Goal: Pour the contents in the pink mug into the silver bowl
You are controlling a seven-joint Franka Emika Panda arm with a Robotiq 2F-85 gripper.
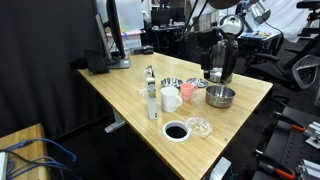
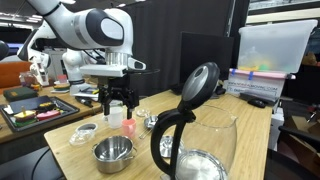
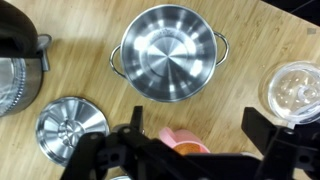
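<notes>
Wrist view, looking straight down on a light wooden table (image 3: 250, 30). Gripper (image 3: 193, 125) entering from the bottom edge, jaws spread wide and grasping nothing, dark fingers (image 3: 262, 135) standing well apart. Between them and lower down, the rim of the pink mug (image 3: 183, 143), upright, an orange patch showing inside, partly hidden by the gripper body; contact with the fingers not discernible. Just beyond the mug, toward the top of the frame, the silver bowl (image 3: 168, 52): round, deep, shiny, with two small handles. Left of the mug, a smaller steel bowl (image 3: 72, 125). At the far left edge, part of a black kettle (image 3: 15, 60). At the right edge, a clear glass dish (image 3: 295, 88).

In an exterior view, gripper (image 2: 117, 100) hanging above the pink mug (image 2: 128, 128), silver bowl (image 2: 113, 152) nearer the camera, kettle (image 2: 190, 130) large in the foreground.

In an exterior view, pink mug (image 1: 187, 91) mid-table, a white mug (image 1: 170, 99) just left of it, silver bowl (image 1: 221, 97) near on its right, glass dish (image 1: 199, 126) nearer the table's front edge.
</notes>
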